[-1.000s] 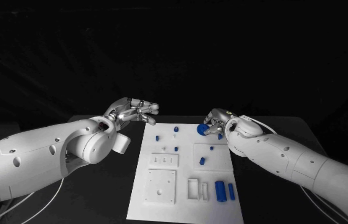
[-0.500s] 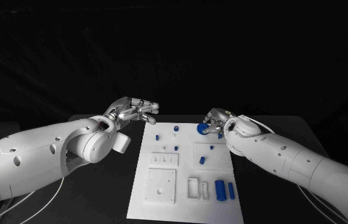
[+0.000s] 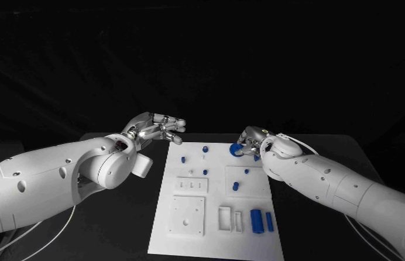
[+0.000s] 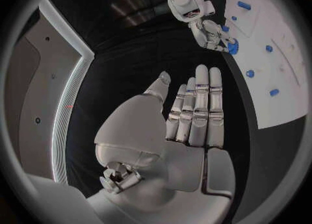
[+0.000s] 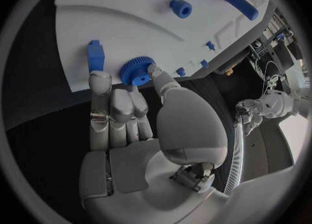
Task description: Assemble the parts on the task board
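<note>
Black worktop (image 3: pixel 337 155) carries the white task board (image 3: pixel 215 237), blue parts scattered over it, two blue cylinders (image 3: pixel 261 221) near its close edge. Left hand (image 3: pixel 158 129) hovers beside the board's far corner, fingers spread, holding nothing. Right hand (image 3: pixel 250 143) pinches a blue gear (image 5: pixel 135 71) over the far right edge, a small blue peg (image 5: pixel 95 54) just beside it.

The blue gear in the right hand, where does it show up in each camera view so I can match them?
Head view: the blue gear sits at the right hand's fingertips, over the far right part of the task board.
Left wrist view: the gear is held by the far hand, at the board's edge.
Right wrist view: the gear is pinched above the fingers.
Shared landmark: the white task board.
</note>
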